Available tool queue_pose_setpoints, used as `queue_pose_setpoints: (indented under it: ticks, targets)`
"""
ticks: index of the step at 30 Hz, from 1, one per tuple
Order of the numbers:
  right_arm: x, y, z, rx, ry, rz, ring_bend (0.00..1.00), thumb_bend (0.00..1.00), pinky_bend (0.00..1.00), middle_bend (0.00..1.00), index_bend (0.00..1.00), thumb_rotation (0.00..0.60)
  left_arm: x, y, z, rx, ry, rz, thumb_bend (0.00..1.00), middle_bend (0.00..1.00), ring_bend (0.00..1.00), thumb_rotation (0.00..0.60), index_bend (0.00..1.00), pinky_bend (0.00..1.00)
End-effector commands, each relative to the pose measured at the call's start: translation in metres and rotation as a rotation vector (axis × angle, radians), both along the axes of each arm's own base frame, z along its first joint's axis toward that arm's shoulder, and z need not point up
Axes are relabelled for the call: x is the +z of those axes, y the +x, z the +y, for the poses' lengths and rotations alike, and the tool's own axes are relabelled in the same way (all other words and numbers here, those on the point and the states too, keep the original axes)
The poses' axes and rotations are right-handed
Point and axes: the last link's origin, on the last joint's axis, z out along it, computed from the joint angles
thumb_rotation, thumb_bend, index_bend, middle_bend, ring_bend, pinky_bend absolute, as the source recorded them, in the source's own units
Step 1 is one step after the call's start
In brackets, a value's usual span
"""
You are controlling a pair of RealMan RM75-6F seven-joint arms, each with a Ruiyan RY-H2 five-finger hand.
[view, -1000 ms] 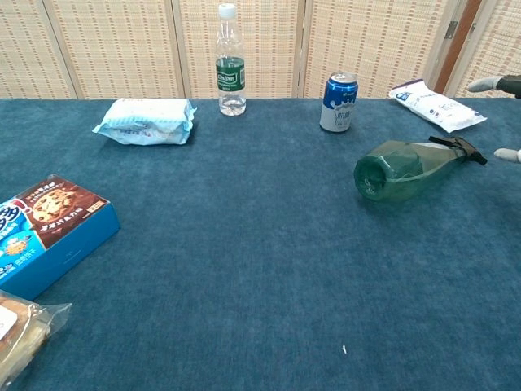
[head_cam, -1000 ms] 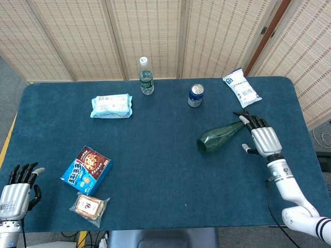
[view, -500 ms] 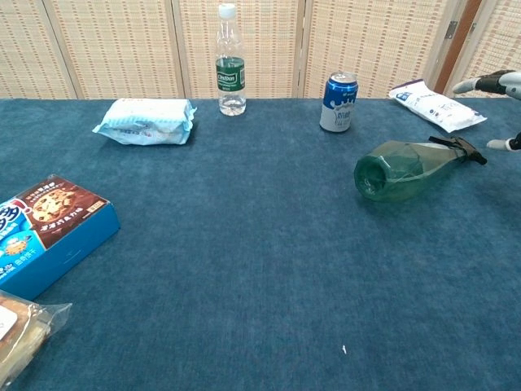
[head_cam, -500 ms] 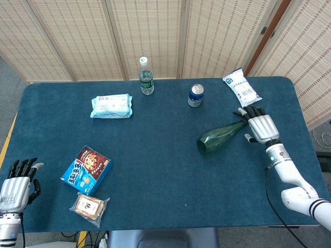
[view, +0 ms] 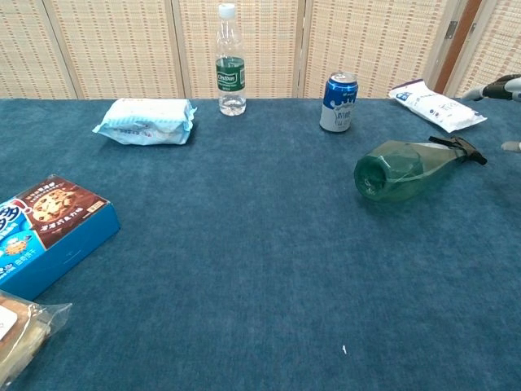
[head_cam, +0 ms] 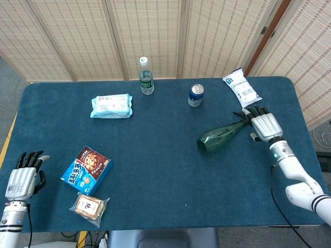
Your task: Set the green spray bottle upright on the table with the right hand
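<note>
Right now I see the green spray bottle (head_cam: 219,137) lying on its side on the desk (head_cam: 165,170), right of centre, nozzle pointing far-right. My right hand (head_cam: 262,124) sits just beside that nozzle, fingers spread, holding nothing; I cannot tell whether it touches. My left hand (head_cam: 21,178) hovers at the near-left corner, open and empty.

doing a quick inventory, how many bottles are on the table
2. A clear water bottle stands upright at the far edge, left of the blue can. A green spray bottle lies on its side near the right hand. None seem hidden.
</note>
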Motion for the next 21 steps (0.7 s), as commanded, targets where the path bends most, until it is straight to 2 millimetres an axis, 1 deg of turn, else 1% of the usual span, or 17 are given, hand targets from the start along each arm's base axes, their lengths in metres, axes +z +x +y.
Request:
queue_pose_setpoints:
  ticks: [1,9,11,14,21]
  targets:
    - [-0.013,0.0,-0.01,-0.005,0.037,0.004,0.04,0.24,0.13,0.15,0.05,0.6,-0.001,-0.001,0.005,0.005,0.0,-0.002,0.74,0.14,0.11,0.6,0.22,0.0]
    - [-0.038,-0.004,-0.027,-0.027,0.076,-0.018,0.05,0.24,0.13,0.16,0.05,0.6,-0.006,-0.011,0.018,0.038,-0.019,0.001,0.74,0.14,0.11,0.6,0.22,0.0]
    - [-0.044,-0.004,-0.031,-0.034,0.087,-0.019,0.06,0.24,0.16,0.17,0.05,0.6,-0.007,-0.014,0.021,0.049,-0.024,0.0,0.74,0.14,0.11,0.6,0.22,0.0]
    - [-0.05,-0.003,-0.036,-0.04,0.099,-0.021,0.08,0.25,0.19,0.18,0.05,0.6,-0.009,-0.019,0.023,0.062,-0.029,-0.002,0.74,0.14,0.11,0.6,0.22,0.0]
    - [-0.062,0.001,-0.041,-0.04,0.125,-0.02,0.09,0.25,0.19,0.19,0.07,0.6,-0.009,-0.025,0.021,0.076,-0.029,-0.007,0.74,0.14,0.11,0.6,0.22,0.0]
